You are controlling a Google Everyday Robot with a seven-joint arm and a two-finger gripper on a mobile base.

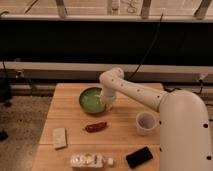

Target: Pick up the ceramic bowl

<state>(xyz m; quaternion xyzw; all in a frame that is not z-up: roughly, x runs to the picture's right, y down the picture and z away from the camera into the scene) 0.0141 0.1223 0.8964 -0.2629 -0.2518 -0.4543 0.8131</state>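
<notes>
The round, shallow, glossy green ceramic bowl (92,99) is sitting on the pale wooden table (70,117), near the far edge and a little left of its middle. The white arm is reaching across from the right edge so that the gripper (107,103) is coming down at the bowl's right rim, probably because a thin rim is the only part of a wide bowl that two fingers can pinch. The gripper is closing, but whether it has any hold on the bowl cannot be told here.

The other things are lying clear of the reach: a small white cup (145,122) towards the right edge, a red chilli-shaped piece (95,127) in the middle, a pale rectangular sponge (59,137) by the left edge, and a clear bottle (87,160) and black phone (139,156) along the near edge.
</notes>
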